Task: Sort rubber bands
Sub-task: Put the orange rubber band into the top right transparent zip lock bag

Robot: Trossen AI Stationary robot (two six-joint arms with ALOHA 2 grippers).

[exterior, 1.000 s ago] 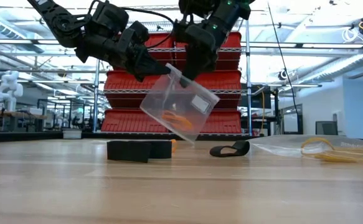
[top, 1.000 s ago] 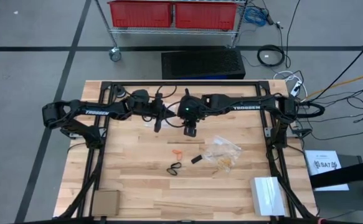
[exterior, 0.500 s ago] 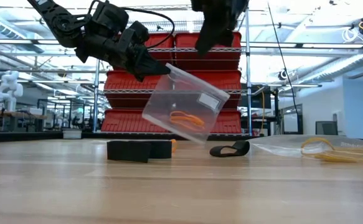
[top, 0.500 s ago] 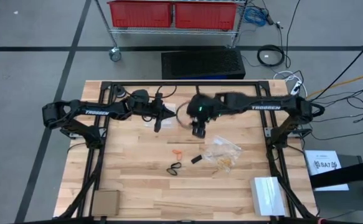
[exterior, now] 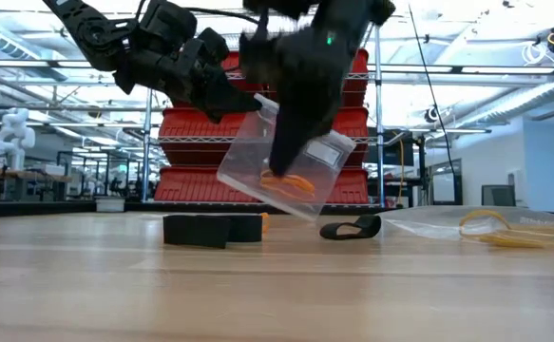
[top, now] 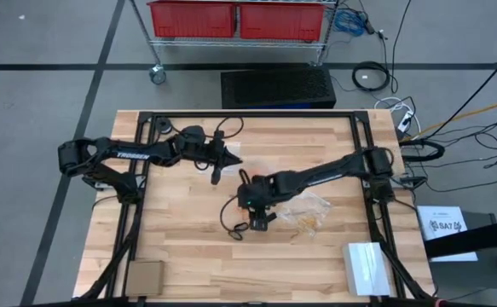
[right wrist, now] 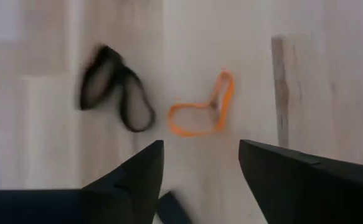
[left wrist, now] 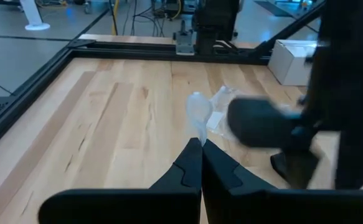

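Note:
My left gripper (exterior: 249,103) (left wrist: 201,144) is shut on a clear plastic bag (exterior: 286,152) that hangs above the table with orange-red rubber bands (exterior: 287,182) in its bottom. My right gripper (right wrist: 200,155) (top: 260,220) is open and points down over the table's middle. Just past its fingertips a loose orange-red band (right wrist: 202,111) and a black band (right wrist: 115,93) lie flat on the wood. In the low view the right gripper (exterior: 296,133) is blurred and stands in front of the bag. A second clear bag (top: 306,210) holding pale tan bands (exterior: 493,226) lies on the table to the right. My left gripper pinches the bag's top edge (left wrist: 198,121) near one corner (exterior: 257,104) between its two shut fingers. The fingers slant down from the table's left. The bag hangs tilted below them, lifted clear of the table.
A white box (top: 367,268) sits near the table's near right corner and a cardboard square (top: 144,276) near the near left corner. A black block (exterior: 210,229) and a black strap-like piece (exterior: 351,228) lie mid-table. Bare wood (top: 180,222) stretches to the left.
My right gripper has drawn away from the bag's mouth beside my left gripper, swung toward the near edge and come down over the loose bands. The bag stays hanging from my left gripper and has tipped slightly.

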